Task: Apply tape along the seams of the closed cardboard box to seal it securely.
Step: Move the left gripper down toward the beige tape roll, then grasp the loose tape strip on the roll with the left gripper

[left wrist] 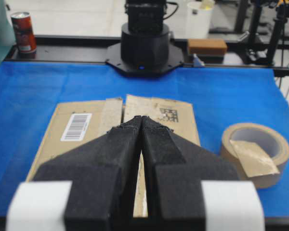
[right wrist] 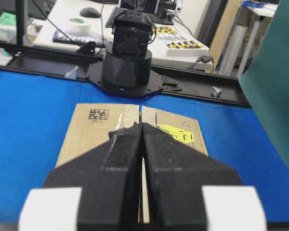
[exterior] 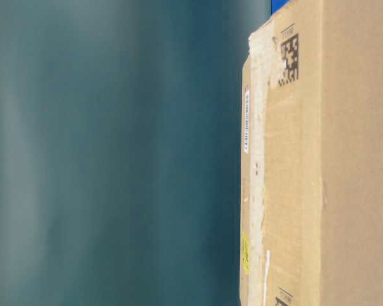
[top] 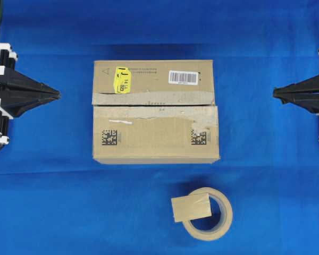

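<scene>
The brown cardboard box [top: 155, 110] lies closed in the middle of the blue table, with a yellow sticker [top: 122, 79], a white barcode label [top: 183, 77] and two black codes. Its seam [top: 154, 104] runs left to right, edged by pale torn tape. The loose piece of tan tape [top: 191, 207] rests on the tape roll [top: 210, 213] in front of the box. My left gripper [top: 57, 94] is shut and empty, left of the box. My right gripper [top: 275, 93] is shut and empty, right of the box. The box also shows in the left wrist view [left wrist: 86, 127] and the right wrist view [right wrist: 94, 130].
Blue cloth [top: 53, 202] covers the table. The roll shows in the left wrist view [left wrist: 255, 153]. A red can [left wrist: 23, 32] and a brown block [left wrist: 207, 46] stand beyond the table's far edge. The right part of the table-level view is filled by the box.
</scene>
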